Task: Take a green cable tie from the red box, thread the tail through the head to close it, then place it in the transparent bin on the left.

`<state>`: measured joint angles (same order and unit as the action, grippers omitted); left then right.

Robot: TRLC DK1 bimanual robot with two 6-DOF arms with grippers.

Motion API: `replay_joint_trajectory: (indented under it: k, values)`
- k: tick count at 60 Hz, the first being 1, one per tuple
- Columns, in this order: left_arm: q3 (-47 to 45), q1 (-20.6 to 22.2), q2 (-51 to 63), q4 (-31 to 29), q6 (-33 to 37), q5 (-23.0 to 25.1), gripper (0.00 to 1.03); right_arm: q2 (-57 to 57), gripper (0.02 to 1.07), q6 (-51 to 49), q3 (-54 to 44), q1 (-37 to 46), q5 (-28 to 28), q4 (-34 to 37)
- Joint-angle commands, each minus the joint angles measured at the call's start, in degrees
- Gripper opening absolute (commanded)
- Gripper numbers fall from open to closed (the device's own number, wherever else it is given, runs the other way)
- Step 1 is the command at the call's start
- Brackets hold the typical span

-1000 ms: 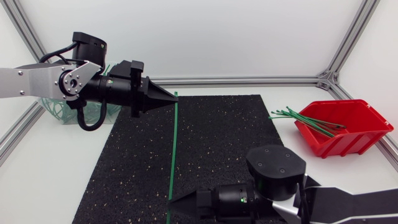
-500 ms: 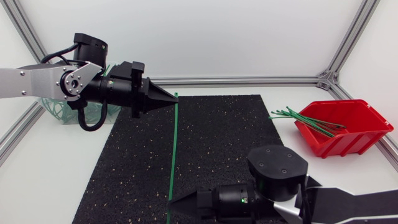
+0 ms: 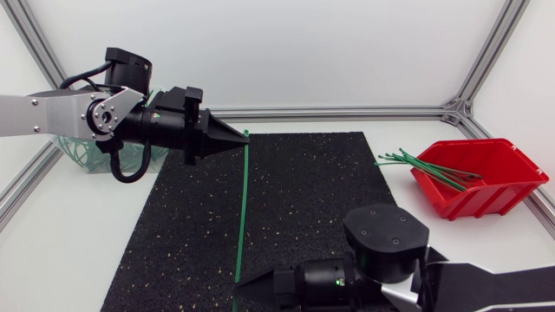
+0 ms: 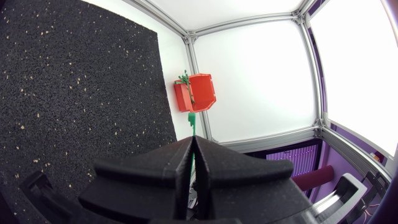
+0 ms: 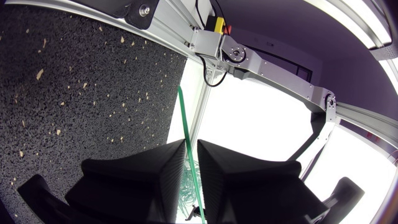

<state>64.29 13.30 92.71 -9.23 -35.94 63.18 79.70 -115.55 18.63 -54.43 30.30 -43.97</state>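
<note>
Green cable tie (image 3: pixel 242 201), out of the red box (image 3: pixel 486 186): we held it straight over the mat (image 3: pixel 312 182), left gripper (image 3: pixel 242 134) and right gripper (image 3: pixel 239 282) each apparently clamped on an end; threading pending, ends needed bringing together.

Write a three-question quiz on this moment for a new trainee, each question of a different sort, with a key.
1. True or false: the cable tie is already closed into a loop.
2. What holds the cable tie? A. only the left gripper. B. only the right gripper. C. both grippers, one at each end.
3. Fill in the colour: the spare ties lie in the ____ box, some poking over its rim.

Key
1. False: it runs straight between the two grippers, above the mat.
2. C
3. red
</note>
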Motion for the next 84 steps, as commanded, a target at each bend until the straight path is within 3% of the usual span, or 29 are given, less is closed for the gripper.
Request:
replay_joint_trajectory:
  k: [1,15,43,60,68,84]
  values:
    - [2.1,0.4,1.2,-0.6,0.9,0.5,0.04,-0.2,0.22,-0.5,-1.5,-0.5,0.6,-0.7]
    - [2.6,0.7,1.4,-0.6,0.8,0.5,0.04,-0.3,0.08,-0.5,-1.6,-0.3,1.1,-0.2]
    - [2.2,0.5,1.6,0.2,1.6,0.5,0.04,0.2,0.08,9.8,4.1,5.6,0.5,0.3]
    - [0.8,0.5,0.8,0.4,2.9,0.5,0.04,-2.5,0.08,27.3,3.8,6.2,-5.2,0.8]
    - [-0.2,0.7,0.2,0.6,3.1,0.5,0.04,-6.0,0.08,37.6,5.4,6.2,-8.3,7.5]
    - [-1.0,1.5,-0.8,0.6,3.2,0.0,0.04,-10.0,0.08,51.5,4.0,6.1,-10.8,10.2]
